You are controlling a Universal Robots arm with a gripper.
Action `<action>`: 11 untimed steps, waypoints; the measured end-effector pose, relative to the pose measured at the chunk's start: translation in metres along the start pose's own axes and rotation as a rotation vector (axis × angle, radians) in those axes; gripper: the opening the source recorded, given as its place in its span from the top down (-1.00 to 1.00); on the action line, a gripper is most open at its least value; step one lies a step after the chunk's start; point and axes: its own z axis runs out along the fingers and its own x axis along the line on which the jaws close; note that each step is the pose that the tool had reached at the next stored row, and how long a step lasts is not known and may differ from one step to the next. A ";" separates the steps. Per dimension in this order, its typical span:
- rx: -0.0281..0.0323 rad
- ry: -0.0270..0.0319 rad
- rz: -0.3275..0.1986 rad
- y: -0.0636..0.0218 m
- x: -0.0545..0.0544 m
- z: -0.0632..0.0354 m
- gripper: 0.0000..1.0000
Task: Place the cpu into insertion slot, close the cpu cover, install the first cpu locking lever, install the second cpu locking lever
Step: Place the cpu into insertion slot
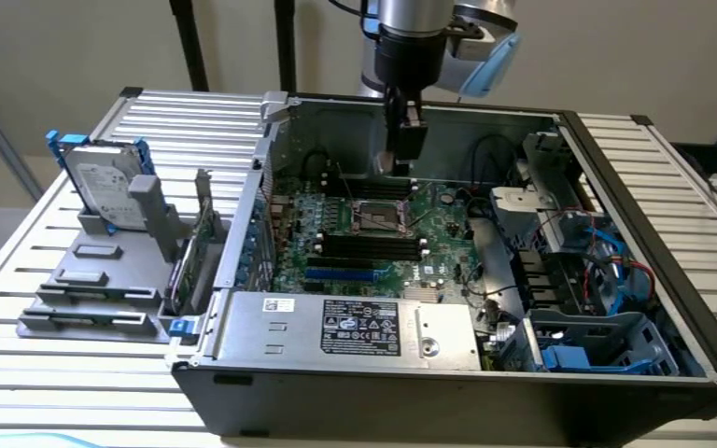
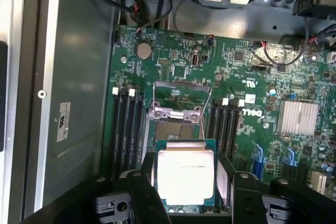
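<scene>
Black gripper fingers [image 2: 140, 195] cover both side edges of the thin square cpu [image 2: 185, 174], silvery lid on a green rim. Its far edge is clear of the gripper [image 2: 185, 182] body. The print on that lid is too faint to read. The chip blocks the square dark insertion slot [image 2: 176, 128] on the side away from the raised silvery metal cpu cover [image 2: 176, 113]. In the exterior view the grey robot arm [image 1: 409, 37] runs off the top edge, and its fingertips over the board are too small to tell apart.
</scene>
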 end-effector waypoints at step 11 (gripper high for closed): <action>0.0097 -0.0037 0.104 -0.0007 0.001 0.0180 -0.09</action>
